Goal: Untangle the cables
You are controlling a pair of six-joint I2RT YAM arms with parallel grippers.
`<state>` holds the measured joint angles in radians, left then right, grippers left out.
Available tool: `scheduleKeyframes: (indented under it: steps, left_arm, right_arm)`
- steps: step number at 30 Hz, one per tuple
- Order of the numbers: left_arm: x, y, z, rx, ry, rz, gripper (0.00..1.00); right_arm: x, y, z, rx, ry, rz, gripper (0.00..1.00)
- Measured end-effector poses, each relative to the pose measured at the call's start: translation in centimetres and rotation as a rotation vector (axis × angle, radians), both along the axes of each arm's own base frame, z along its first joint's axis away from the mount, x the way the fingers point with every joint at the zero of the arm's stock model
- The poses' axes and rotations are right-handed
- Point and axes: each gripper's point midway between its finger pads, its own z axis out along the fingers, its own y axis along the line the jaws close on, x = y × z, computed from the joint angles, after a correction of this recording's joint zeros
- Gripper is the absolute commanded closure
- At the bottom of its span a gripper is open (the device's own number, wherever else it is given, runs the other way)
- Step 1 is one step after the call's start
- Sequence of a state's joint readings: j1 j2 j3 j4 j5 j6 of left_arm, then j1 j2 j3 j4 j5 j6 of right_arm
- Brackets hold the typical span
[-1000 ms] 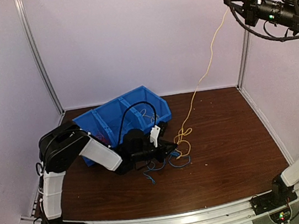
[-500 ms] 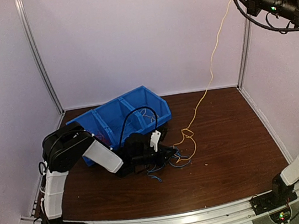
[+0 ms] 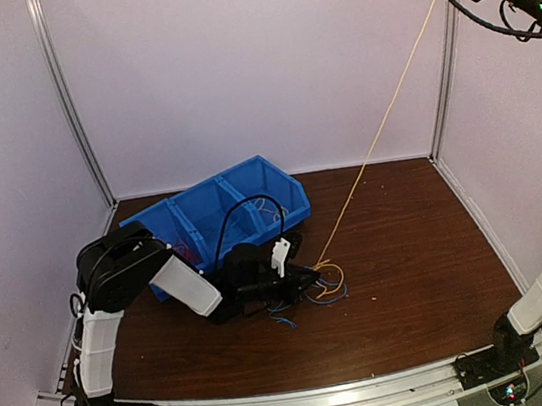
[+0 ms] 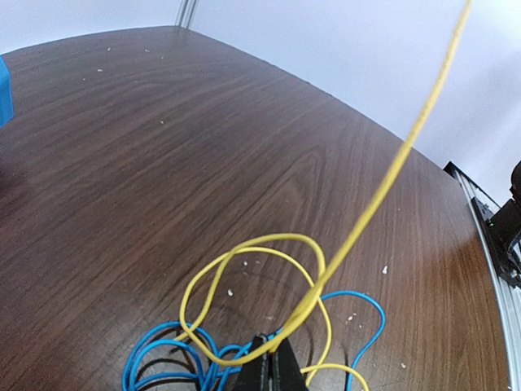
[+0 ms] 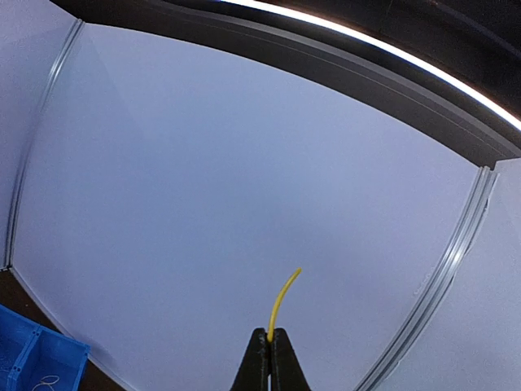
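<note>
Your dark wooden table (image 3: 411, 264) carries a blue bin (image 3: 221, 208). Just right of the bin's front, blue cables (image 4: 163, 362) loop with the yellow cable (image 3: 381, 124). Your left gripper (image 4: 269, 350) pinches the yellow cable there, jaws pressed together. High above and to the right of the bin, your right gripper (image 5: 269, 338) clamps its far end, drawn taut.

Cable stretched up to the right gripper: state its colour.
The cable is yellow; the left wrist view shows it best.
</note>
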<state>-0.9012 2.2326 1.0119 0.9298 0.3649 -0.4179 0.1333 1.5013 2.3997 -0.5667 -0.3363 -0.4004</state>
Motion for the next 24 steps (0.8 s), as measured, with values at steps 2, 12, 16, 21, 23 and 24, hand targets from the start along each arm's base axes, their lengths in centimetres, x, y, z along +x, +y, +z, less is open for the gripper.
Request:
scheduleKeyframes:
  steps: [2,12,16,21,23,24]
  left_arm:
    - [0.1,-0.1,0.3,-0.01,-0.008,0.001,1.0]
    - [-0.7,1.2,1.5,0.03,0.002,0.009,1.0]
    - [-1.0,1.7,4.8,0.01,-0.038,0.005,1.0]
    - [-1.2,1.9,11.2,-0.059,-0.132,-0.001,1.0]
    - [-1.2,2.0,12.8,-0.07,-0.158,-0.003,1.0]
    - [-1.2,2.0,13.4,-0.068,-0.167,-0.003,1.0]
  right_arm:
    - [0.5,-0.7,0.0,0.007,0.003,-0.034,1.0]
    - [1.8,-1.5,-2.4,0.01,0.063,-0.069,1.0]
    - [2.8,-1.2,-6.1,-0.004,0.143,-0.056,1.0]
    - [4.4,-0.8,-16.8,-0.034,0.361,-0.042,1.0]
    - [4.7,-0.9,-22.6,-0.052,0.479,-0.046,1.0]
    - [4.8,-1.0,-25.6,-0.06,0.538,-0.053,1.0]
